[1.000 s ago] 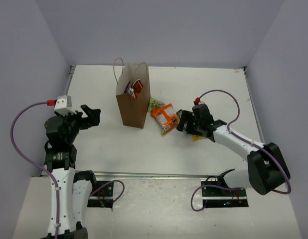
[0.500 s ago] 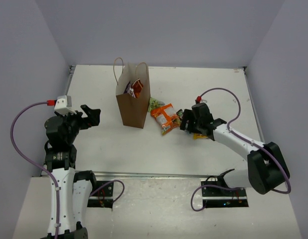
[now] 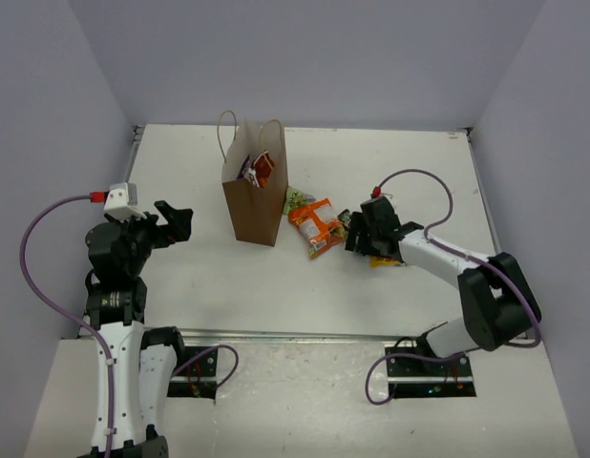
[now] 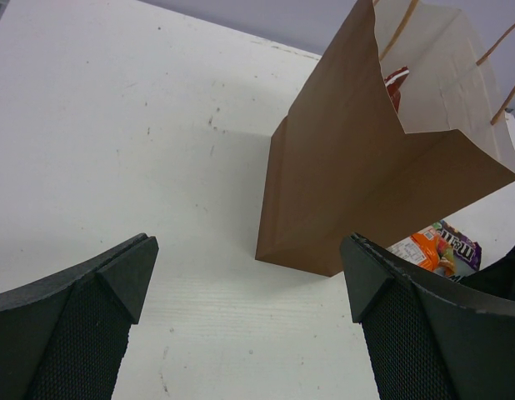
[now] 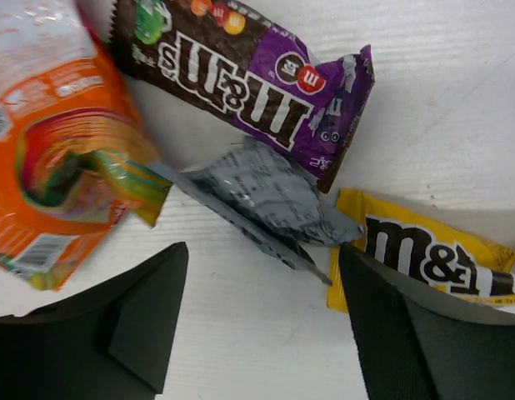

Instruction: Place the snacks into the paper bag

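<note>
The brown paper bag (image 3: 254, 196) stands upright and open at the table's middle; it also shows in the left wrist view (image 4: 366, 192). A red packet (image 3: 262, 169) sticks up inside it. To its right lie a green packet (image 3: 295, 198) and an orange packet (image 3: 314, 224). My right gripper (image 3: 357, 232) is open and low over the pile. In the right wrist view its jaws (image 5: 262, 254) frame a crumpled grey packet (image 5: 266, 196), with the orange packet (image 5: 57, 142), a brown-purple M&M's packet (image 5: 249, 75) and a yellow M&M's packet (image 5: 424, 250) around it. My left gripper (image 3: 176, 221) is open and empty, left of the bag.
The left wrist view shows bare white table (image 4: 157, 150) between my left gripper (image 4: 249, 242) and the bag, with the orange packet (image 4: 420, 248) past the bag's right corner. Grey walls enclose the table on three sides.
My right arm has drawn in a little, its wrist shifting slightly left and back over the snack pile. The left arm, the bag and the packets have not moved.
</note>
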Action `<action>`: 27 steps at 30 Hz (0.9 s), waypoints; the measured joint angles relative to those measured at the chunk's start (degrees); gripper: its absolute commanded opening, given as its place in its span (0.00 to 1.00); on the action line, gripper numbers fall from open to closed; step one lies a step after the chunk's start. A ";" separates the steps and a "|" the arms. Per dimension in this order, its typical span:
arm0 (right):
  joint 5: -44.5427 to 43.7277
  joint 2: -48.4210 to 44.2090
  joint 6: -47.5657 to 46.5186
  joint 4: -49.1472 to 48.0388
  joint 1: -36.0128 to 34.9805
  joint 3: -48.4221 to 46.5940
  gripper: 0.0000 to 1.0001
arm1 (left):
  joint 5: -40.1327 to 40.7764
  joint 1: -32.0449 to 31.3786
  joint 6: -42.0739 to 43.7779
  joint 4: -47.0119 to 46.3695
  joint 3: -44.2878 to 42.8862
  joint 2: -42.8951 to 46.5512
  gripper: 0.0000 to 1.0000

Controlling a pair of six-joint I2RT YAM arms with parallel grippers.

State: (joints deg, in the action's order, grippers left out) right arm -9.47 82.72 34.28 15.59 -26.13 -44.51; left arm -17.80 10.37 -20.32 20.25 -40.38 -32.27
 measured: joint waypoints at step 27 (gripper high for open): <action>21.70 -6.21 1.84 8.79 -14.27 -35.50 0.00 | 0.02 0.00 -0.02 0.00 0.00 0.00 1.00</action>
State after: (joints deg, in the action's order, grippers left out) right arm 12.23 76.51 36.12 24.38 -40.40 -80.01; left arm -17.78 10.37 -20.34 20.25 -40.38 -32.27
